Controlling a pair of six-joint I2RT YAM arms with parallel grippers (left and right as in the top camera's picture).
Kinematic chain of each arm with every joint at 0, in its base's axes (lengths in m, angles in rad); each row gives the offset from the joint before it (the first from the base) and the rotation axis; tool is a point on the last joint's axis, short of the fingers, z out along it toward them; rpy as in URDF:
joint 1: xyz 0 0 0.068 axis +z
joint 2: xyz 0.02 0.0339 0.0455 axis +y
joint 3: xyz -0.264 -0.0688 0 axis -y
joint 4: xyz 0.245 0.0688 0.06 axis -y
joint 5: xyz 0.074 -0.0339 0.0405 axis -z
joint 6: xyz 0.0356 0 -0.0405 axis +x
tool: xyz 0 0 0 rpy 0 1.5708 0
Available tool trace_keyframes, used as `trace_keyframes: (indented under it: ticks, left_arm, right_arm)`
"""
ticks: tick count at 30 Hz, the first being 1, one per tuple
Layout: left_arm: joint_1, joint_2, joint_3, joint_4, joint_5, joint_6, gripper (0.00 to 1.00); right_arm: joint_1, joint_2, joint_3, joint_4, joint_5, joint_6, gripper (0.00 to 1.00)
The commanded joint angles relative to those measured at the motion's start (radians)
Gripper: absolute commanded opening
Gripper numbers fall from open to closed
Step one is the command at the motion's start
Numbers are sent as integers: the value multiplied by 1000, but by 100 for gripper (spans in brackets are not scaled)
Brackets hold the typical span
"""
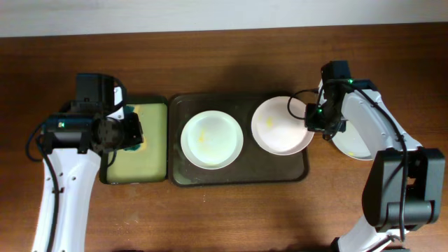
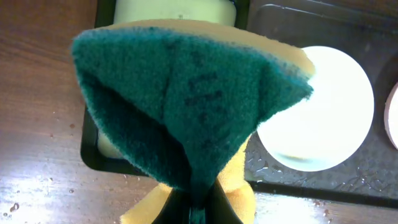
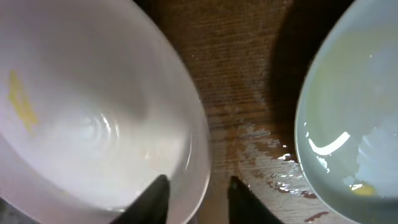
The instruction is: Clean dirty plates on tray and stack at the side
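On the dark tray [image 1: 238,176] lie two white plates. One plate [image 1: 212,139], smeared yellow, sits in its left half. The other plate [image 1: 280,126] lies at the tray's right end, also with a yellow smear [image 3: 18,99]. My right gripper [image 1: 313,124] is open and straddles that plate's right rim [image 3: 202,155], one finger inside and one outside with a gap. A pale grey-blue plate [image 1: 355,145] rests on the table to the right, partly under the arm. My left gripper [image 2: 198,214] is shut on a green and yellow sponge [image 2: 193,106].
A smaller narrow tray [image 1: 137,143] with yellow-green lining lies left of the dark tray, under my left gripper [image 1: 134,131]. Wet wood [image 3: 249,124] shows between the white plate and the grey-blue plate [image 3: 354,124]. Water drops speckle the dark tray's rim [image 2: 323,190].
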Motion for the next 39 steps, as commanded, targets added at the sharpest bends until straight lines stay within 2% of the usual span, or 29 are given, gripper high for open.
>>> trace_keyframes:
  ticks: [1,2,3,6,8,9,10,12,14,17,18,19,25,34,37,38,39]
  left_arm:
    - [-5,23,-1,37,67,60,0]
    - [-10,41,-1,53,153,115,0]
    - [-30,74,-1,67,200,117,0]
    - [-93,192,-1,135,237,117,0]
    - [-125,258,-1,218,307,117,0]
    - [-133,291,-1,254,311,117,0]
    - [-135,308,-1,261,312,117,0]
    - [-136,332,-1,261,311,117,0]
    - [-136,334,-1,262,311,117,0]
    - [-136,334,-1,261,311,117,0]
    - [-138,334,-1,261,311,117,0]
    - [-141,334,-1,263,310,117,0]
    - [-142,334,-1,280,310,117,0]
    - [-142,334,-7,294,310,117,0]
    - [-142,334,-8,294,310,117,0]
    - [-142,334,-8,294,310,117,0]
    - [-142,334,-8,294,310,117,0]
  right_arm:
    - [5,12,17,-2,-85,-122,65]
    - [3,11,50,-27,-130,-128,64]
    - [11,11,130,-82,-238,-131,60]
    - [123,11,253,-169,-329,-122,59]
    - [195,12,222,-152,-327,-57,43]
    - [249,12,156,-85,-325,-3,28]
    - [276,12,95,-6,-326,34,28]
    - [322,12,-9,141,-336,48,41]
    - [343,12,-66,209,-336,118,40]
    - [360,13,-154,368,-379,201,31]
    - [360,13,-165,378,-377,229,23]
    - [360,14,-167,380,-362,245,21]
    - [375,35,-171,422,-362,305,20]
    - [405,77,-179,469,-314,305,19]
    - [405,77,-204,499,-287,317,16]
    - [405,77,-219,526,-290,320,13]
    - [405,77,-226,539,-299,320,4]
